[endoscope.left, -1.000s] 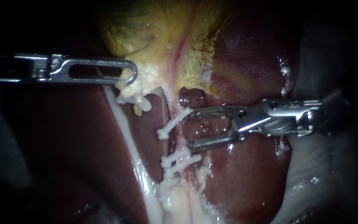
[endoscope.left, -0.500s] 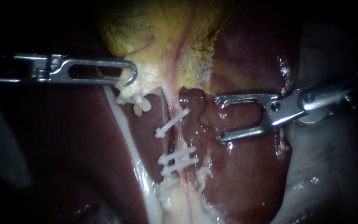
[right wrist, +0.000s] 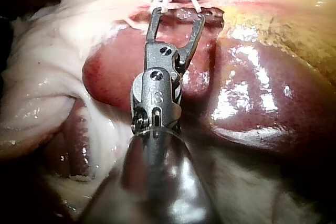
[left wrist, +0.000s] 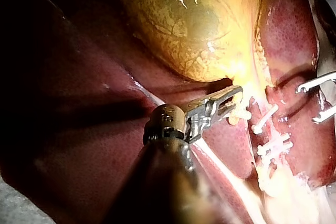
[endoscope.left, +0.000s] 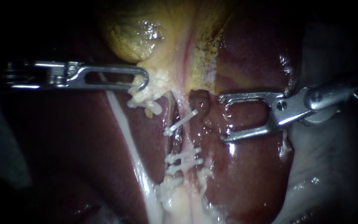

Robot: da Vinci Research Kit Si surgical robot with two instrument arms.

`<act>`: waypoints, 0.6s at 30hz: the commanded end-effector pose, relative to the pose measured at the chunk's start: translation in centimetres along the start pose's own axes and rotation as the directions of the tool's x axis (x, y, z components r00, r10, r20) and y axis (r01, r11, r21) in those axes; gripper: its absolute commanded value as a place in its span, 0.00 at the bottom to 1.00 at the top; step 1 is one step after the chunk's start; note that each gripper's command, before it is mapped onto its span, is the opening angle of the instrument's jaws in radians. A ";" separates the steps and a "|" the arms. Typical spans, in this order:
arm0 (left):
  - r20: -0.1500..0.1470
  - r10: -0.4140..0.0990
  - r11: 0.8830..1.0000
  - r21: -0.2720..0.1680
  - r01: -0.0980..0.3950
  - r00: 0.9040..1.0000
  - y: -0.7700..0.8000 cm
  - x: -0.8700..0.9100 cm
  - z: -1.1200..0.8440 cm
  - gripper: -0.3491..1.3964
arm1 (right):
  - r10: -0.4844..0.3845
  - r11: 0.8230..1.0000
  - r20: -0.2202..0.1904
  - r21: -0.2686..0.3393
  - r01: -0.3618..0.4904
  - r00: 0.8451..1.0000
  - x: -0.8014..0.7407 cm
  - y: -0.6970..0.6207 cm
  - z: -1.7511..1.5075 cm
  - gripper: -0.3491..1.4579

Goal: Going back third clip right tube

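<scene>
1. The left instrument (endoscope.left: pixel 143 83) reaches in level from the left. Its jaws are pressed together, pinching the whitish tissue (endoscope.left: pixel 152 85) at the lower end of the gallbladder (endoscope.left: pixel 133 41).
2. The right instrument (endoscope.left: pixel 224 119) comes in from the right, slightly tilted. Its jaws are spread wide and empty over the liver (endoscope.left: pixel 249 174).
3. The right tube (endoscope.left: pixel 184 141) lies just beside the open jaw tips, not touching them.
4. On the tube, a slanted upper clip (endoscope.left: pixel 181 122) sits level with the gap between the jaws. Two lower clips (endoscope.left: pixel 183 161) sit close together below the lower jaw.
</scene>
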 end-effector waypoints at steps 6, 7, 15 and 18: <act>-0.011 0.009 1.000 0.003 -0.009 1.000 -0.02 0.00 0.23 0.00 | 0.001 1.000 -0.003 -0.001 -0.001 1.000 0.01 0.00 0.00 0.47; -0.013 0.010 1.000 0.004 -0.010 1.000 -0.03 -0.01 0.25 0.00 | 0.001 1.000 -0.003 -0.001 -0.001 1.000 0.02 0.00 0.00 0.47; -0.019 0.016 1.000 0.012 -0.015 1.000 -0.07 -0.03 0.32 0.00 | 0.003 1.000 -0.004 0.000 -0.003 1.000 0.04 -0.01 -0.01 0.47; -0.021 0.018 1.000 0.015 -0.018 1.000 -0.07 -0.03 0.31 0.00 | 0.003 1.000 -0.004 0.000 -0.003 1.000 0.05 -0.01 -0.01 0.47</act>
